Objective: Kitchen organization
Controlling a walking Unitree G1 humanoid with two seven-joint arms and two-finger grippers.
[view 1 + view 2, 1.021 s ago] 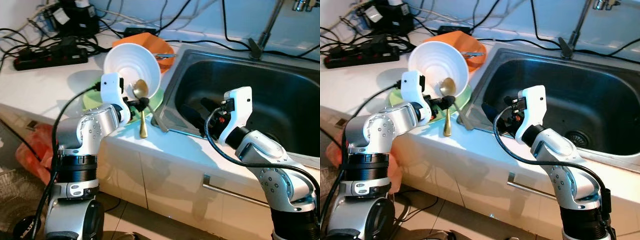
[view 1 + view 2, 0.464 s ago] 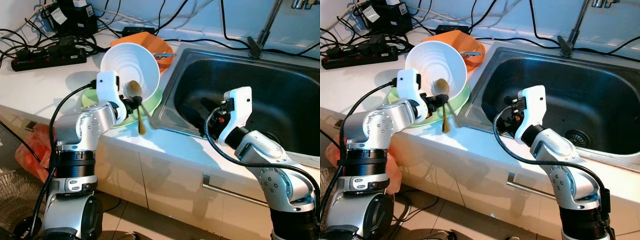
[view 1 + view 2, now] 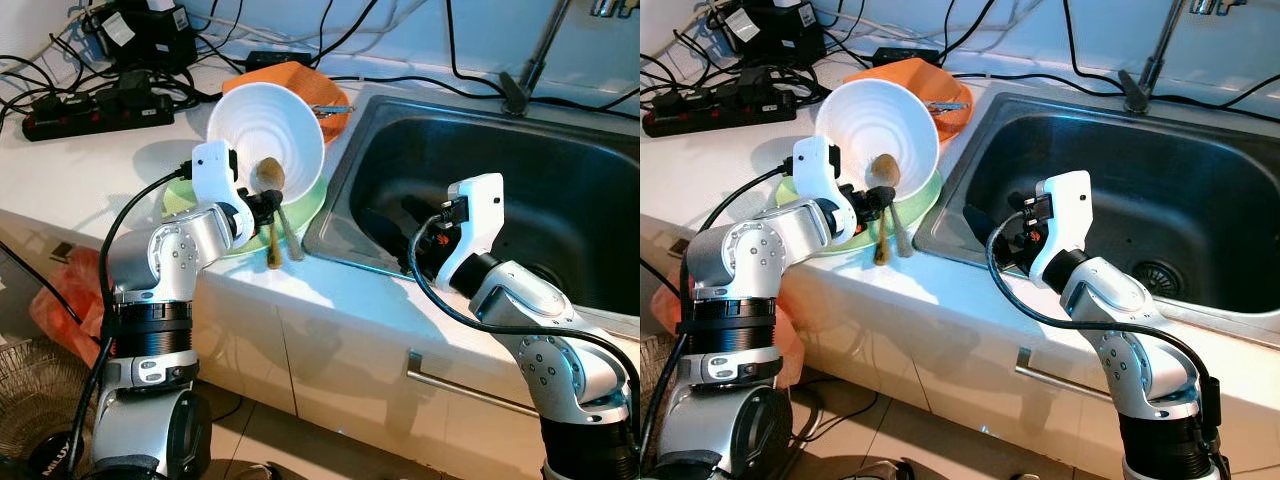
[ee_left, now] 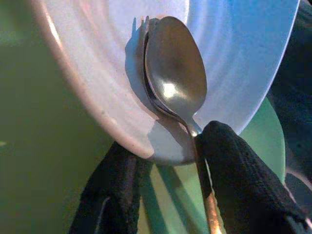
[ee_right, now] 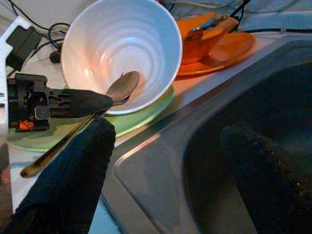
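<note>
A white bowl stands tilted on its side over a green plate on the counter. A spoon with a golden handle rests against its inside. My left gripper is partly open, its fingers around the bowl's lower rim and the spoon's neck. The left wrist view shows the black fingers on either side of the rim and the spoon. A second grey utensil handle slants beside the spoon's. My right gripper hangs open over the left part of the sink, holding nothing.
An orange bowl on an orange plate with cutlery sits behind the white bowl. A power strip and tangled cables cover the counter's back left. A faucet rises behind the sink. The cabinet front drops below the counter edge.
The spoon has shifted slightly left, and the bowl is about where it was. The spoon's handle still points down toward the counter edge. The right arm has not moved.
</note>
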